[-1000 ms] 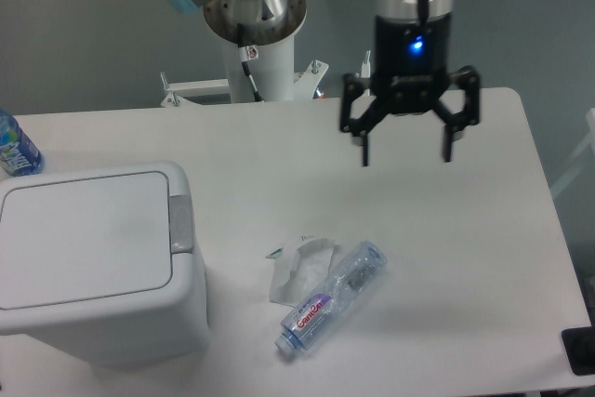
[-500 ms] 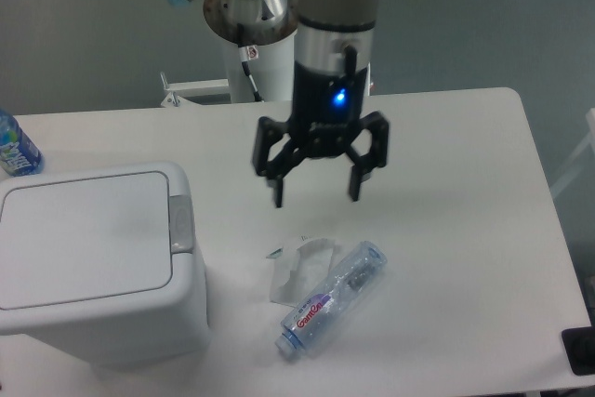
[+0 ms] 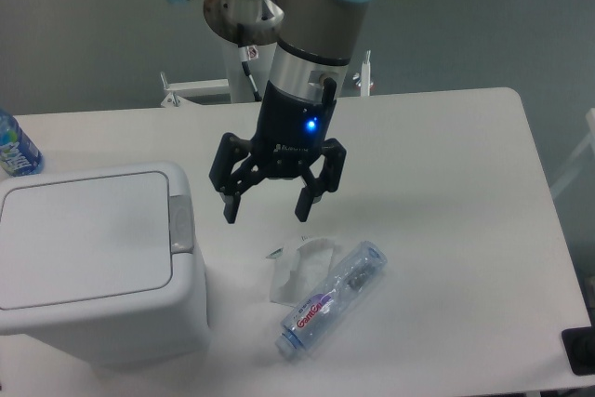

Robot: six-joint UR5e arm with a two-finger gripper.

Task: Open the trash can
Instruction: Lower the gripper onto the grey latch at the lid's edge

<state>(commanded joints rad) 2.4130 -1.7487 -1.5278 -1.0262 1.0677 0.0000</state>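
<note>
A white rounded-corner table [image 3: 446, 192] fills most of the frame, backed by a plain grey wall along the top. On it, low and centre, lie a crumpled white tissue [image 3: 296, 267] and, touching its right side, a clear empty plastic bottle [image 3: 332, 298] on its side. A blue-labelled water bottle [image 3: 13, 147] stands at the left edge, and a dark flat object [image 3: 580, 350] is cut off at the lower right.

The large white boxy plastic trash can [image 3: 93, 262] sits at the lower left, its flat lid shut and its grey push-button latch [image 3: 181, 226] on the right rim. The black two-finger gripper [image 3: 265, 211] hangs just right of that latch, apart from it, fingers spread wide and empty, above the tissue.
</note>
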